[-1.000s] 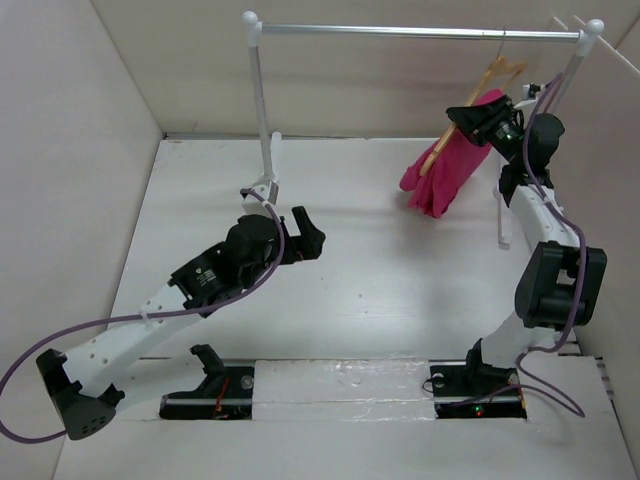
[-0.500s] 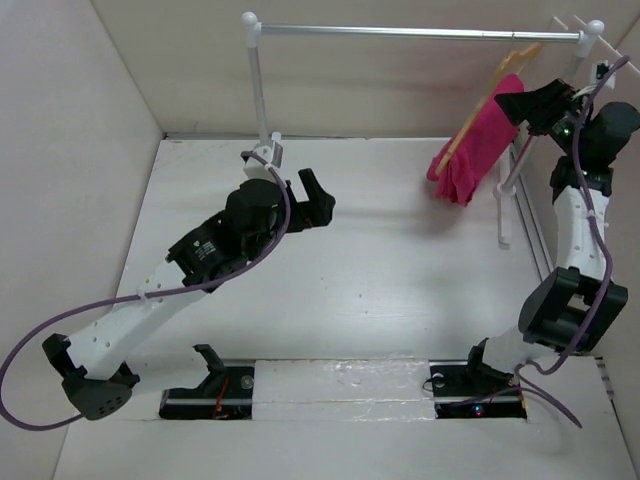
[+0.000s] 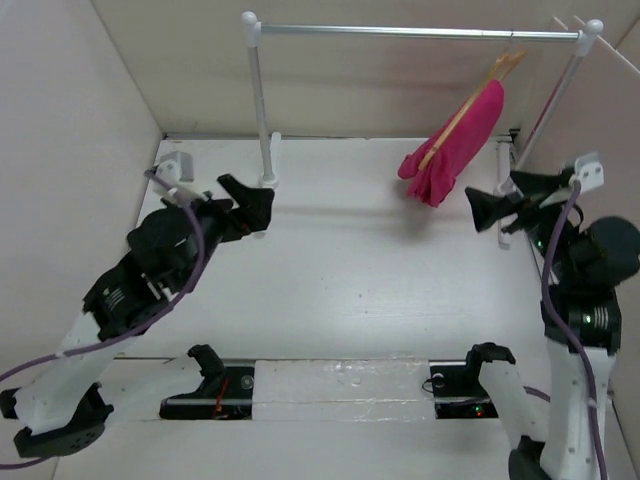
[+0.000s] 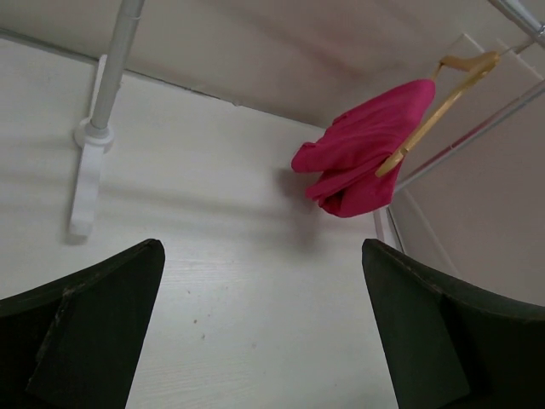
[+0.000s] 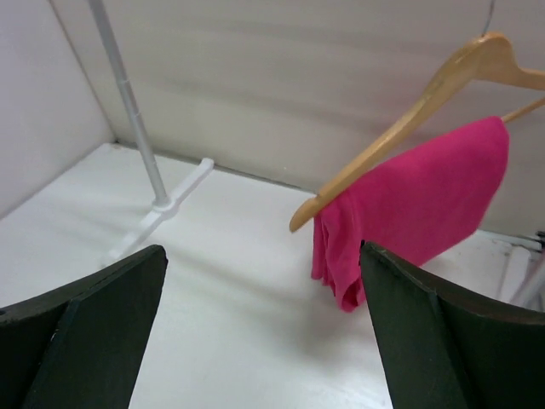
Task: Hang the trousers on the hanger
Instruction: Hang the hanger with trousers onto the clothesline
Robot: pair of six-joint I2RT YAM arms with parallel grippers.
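Left arm: the left jaws stand wide and hold nothing. They hang over the table beside the left post, well apart from the work.

The trousers hang draped over the hanger, which hooks on the rail near its right end. The hanger's long axis slants down toward the left.

Right arm: the right jaws are spread wide and empty, near the trousers' lower end, on its right and pointing toward it.

Judgement: the right arm is nearer, and the placing appears done.
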